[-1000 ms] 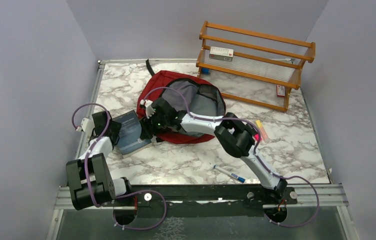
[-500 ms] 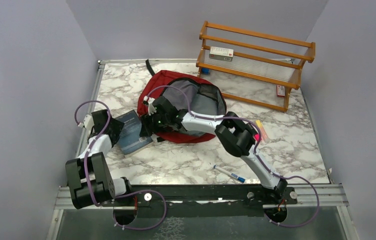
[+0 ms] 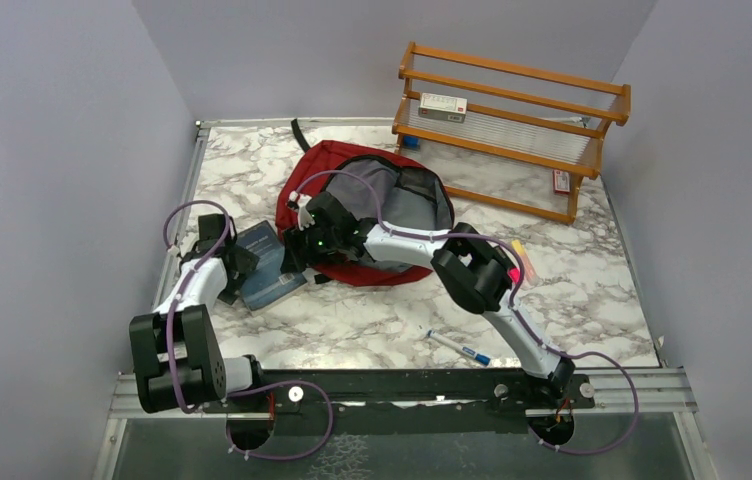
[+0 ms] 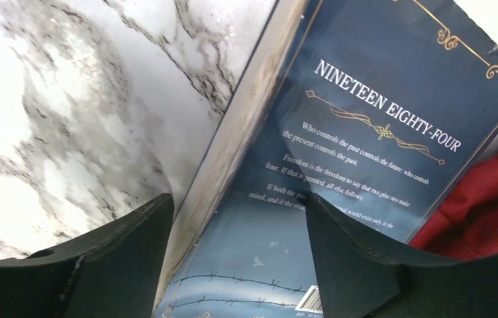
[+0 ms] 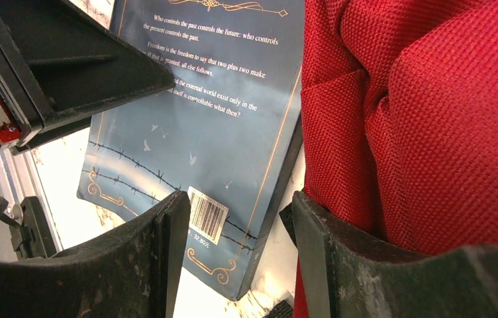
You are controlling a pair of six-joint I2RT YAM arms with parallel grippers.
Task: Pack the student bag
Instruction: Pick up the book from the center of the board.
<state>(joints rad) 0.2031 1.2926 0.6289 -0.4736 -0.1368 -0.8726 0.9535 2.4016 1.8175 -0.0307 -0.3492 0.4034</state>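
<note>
The student bag (image 3: 324, 170) is a dark-red backpack lying open at the table's middle back, its grey lining (image 3: 392, 205) showing. A blue book (image 3: 270, 270), "Nineteen Eighty-Four", lies against its left edge. My left gripper (image 3: 239, 262) is open at the book's left side. In the left wrist view (image 4: 236, 258) its jaws straddle the book's (image 4: 365, 119) cream page edge. My right gripper (image 3: 297, 250) is open over the book's right corner and the bag's edge. In the right wrist view (image 5: 236, 258) the book (image 5: 213, 99) is on the left and red fabric (image 5: 432, 112) on the right.
A wooden rack (image 3: 512, 130) stands at the back right with a white box (image 3: 442, 106) on its shelf. A pen (image 3: 460, 348) lies near the front edge. Pink and yellow markers (image 3: 522, 262) lie right of the right arm.
My left gripper has moved slightly toward the front at the book's left edge. The right gripper has stayed at the bag's edge, nearly still.
</note>
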